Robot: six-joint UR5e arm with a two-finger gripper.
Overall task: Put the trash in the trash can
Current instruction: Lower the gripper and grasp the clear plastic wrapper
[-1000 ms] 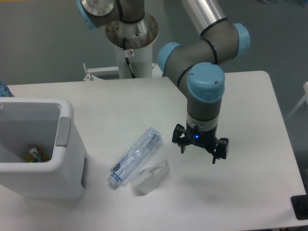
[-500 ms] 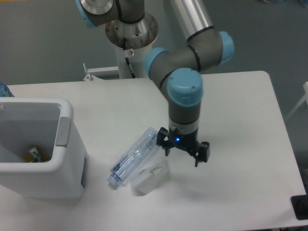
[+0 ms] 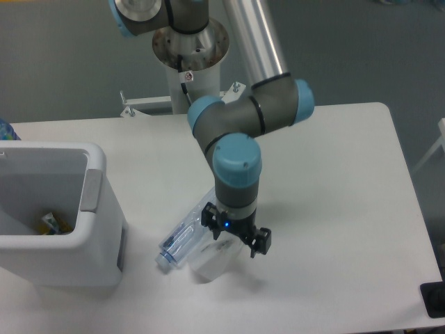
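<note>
Now the gripper, fingers apart, is hovering over the crumpled wad beside the crushed bottle; bare table is lying right, the trash can left.

A crushed clear bottle and white wad lie beside the white trash can.

Grey arm with silver tube, light-blue joint caps, black pincer with small blue light, white base column with tag.
</note>
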